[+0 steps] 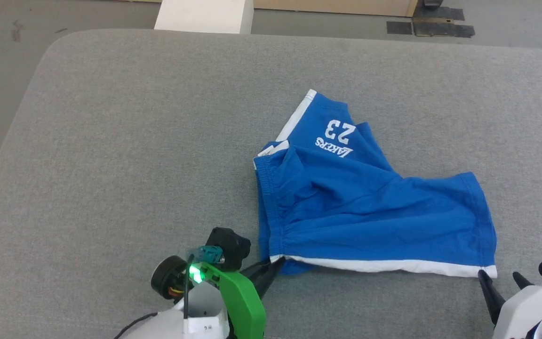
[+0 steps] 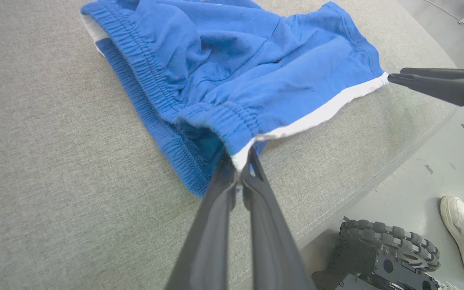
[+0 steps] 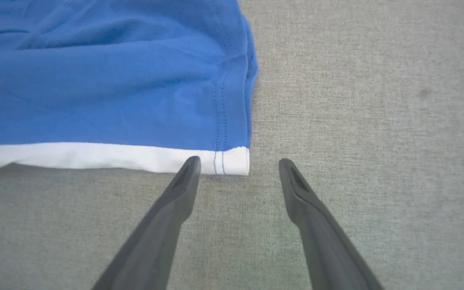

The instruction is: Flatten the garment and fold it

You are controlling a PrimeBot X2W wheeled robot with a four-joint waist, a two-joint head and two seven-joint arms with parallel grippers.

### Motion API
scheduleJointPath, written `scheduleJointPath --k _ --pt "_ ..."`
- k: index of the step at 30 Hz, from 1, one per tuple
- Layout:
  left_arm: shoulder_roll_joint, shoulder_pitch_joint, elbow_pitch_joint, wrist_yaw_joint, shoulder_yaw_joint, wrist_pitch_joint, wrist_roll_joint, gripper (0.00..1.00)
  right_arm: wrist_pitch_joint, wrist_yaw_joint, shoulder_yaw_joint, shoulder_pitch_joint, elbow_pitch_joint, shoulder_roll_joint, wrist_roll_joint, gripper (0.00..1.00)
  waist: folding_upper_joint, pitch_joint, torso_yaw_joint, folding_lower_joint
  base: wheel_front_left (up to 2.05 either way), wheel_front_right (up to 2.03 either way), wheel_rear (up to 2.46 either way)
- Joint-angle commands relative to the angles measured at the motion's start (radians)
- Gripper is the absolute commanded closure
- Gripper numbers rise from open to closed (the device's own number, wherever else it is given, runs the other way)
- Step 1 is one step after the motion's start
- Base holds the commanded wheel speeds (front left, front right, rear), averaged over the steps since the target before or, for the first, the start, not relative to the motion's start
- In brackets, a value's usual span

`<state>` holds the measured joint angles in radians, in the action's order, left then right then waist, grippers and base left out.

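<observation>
Left tool (image 2: 240,171): pressed together, pinching the near corner of the garment (image 1: 370,207) where the gathered waistband (image 2: 147,76) meets the white trim (image 2: 320,114).
Right tool (image 3: 240,162): spread and holding nothing; one finger sits at the edge of the trim's other corner, the other over bare desk (image 1: 125,155) beside it.
Garment: rumpled on the desk, its trimmed edge running from the left tool across to the right tool; the leg with the "23" print (image 1: 340,130) is skewed away on the far side of both.
Step in hand: probably flattening, taking hold of the two near corners; one is held, one is not.
Next move: the right tool likely needs to ease forward and slightly toward the left tool so the corner lies between its fingers, then close. Drawing the two tools apart should then pull the edge straight.
</observation>
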<state>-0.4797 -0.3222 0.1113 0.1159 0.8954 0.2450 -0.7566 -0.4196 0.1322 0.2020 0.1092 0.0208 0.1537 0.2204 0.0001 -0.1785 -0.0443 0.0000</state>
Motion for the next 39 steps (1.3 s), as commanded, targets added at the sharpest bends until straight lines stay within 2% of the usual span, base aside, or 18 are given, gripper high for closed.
scheduleJointPath --k 1,6,19,20,21,22,23,32,39 --pt "-0.008 0.010 0.006 0.007 0.001 -0.001 0.017 1.00 -0.017 -0.002 0.005 -0.004 -0.001 -0.004 0.000 0.00 -0.0001 -0.001 -0.003 0.0000 0.00 0.00 0.00" --pt "-0.007 0.011 0.016 0.010 0.011 -0.002 0.026 1.00 -0.066 -0.002 0.015 -0.022 0.014 -0.013 -0.019 0.00 -0.0001 -0.011 -0.009 0.0000 0.00 0.00 0.00" --pt "-0.009 -0.017 0.021 0.004 0.015 0.000 0.037 1.00 -0.109 -0.002 0.000 -0.097 0.079 -0.027 -0.055 0.00 -0.0001 -0.066 -0.022 0.0000 0.00 0.00 0.00" --pt "-0.009 -0.019 0.020 0.004 0.014 0.001 0.037 1.00 -0.115 -0.002 0.000 -0.097 0.085 -0.029 -0.057 0.05 -0.0001 -0.067 -0.024 0.0000 0.00 0.00 0.00" --pt "-0.010 -0.020 0.018 0.004 0.014 0.001 0.036 1.00 -0.124 -0.002 -0.002 -0.096 0.092 -0.032 -0.057 0.45 -0.0001 -0.067 -0.025 0.0000 0.00 0.00 0.00" --pt "-0.010 -0.020 0.017 0.004 0.013 0.001 0.035 1.00 -0.130 -0.002 -0.004 -0.094 0.096 -0.034 -0.057 0.67 -0.0001 -0.066 -0.025 0.0000 0.00 0.00 0.00" --pt "-0.012 -0.020 0.015 0.004 0.013 0.001 0.034 1.00 -0.137 -0.002 -0.007 -0.090 0.098 -0.036 -0.059 1.00 -0.0001 -0.065 -0.026 0.0000 0.00 0.00 0.00" --pt "-0.037 -0.011 0.012 0.009 0.011 0.002 0.034 1.00 -0.125 -0.002 -0.004 -0.063 0.026 -0.019 -0.006 1.00 -0.0001 0.001 -0.012 0.0000 0.00 0.00 0.00" --pt "-0.108 -0.056 0.091 0.011 -0.027 0.020 0.051 1.00 -0.157 -0.002 -0.037 -0.099 -0.115 0.077 0.160 1.00 -0.0001 0.084 0.009 0.0000 0.00 0.00 0.00"
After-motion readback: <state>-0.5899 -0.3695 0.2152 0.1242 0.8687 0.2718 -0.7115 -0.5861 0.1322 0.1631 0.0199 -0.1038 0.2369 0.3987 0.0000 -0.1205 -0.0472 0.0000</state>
